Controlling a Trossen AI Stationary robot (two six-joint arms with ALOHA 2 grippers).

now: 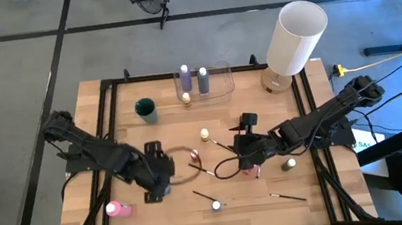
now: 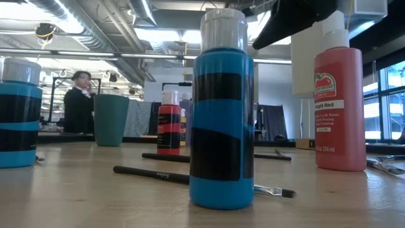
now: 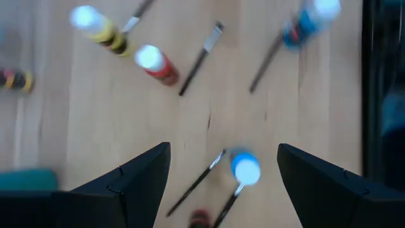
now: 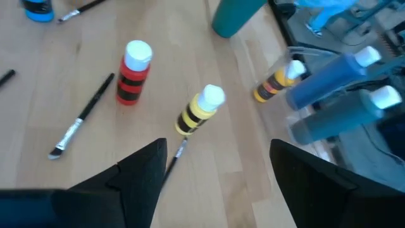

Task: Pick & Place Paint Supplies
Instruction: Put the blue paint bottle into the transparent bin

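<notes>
We see a lab or workshop hall: exposed ceiling ducts [image 2: 95, 25], a grey concrete floor [image 1: 13, 82], and a black-framed wooden test table [image 1: 255, 113].

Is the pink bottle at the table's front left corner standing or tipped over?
Standing. In the high view the pink bottle stands upright, its cap leaning outward only from perspective, while other bottles show mainly round caps from above.

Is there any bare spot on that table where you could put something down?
Yes. The wood between the teal cup and the left gripper lies bare, as does the stretch between the clear container and the right gripper. The front middle is crowded: paint bottles and brushes lie scattered around both open grippers.
</notes>
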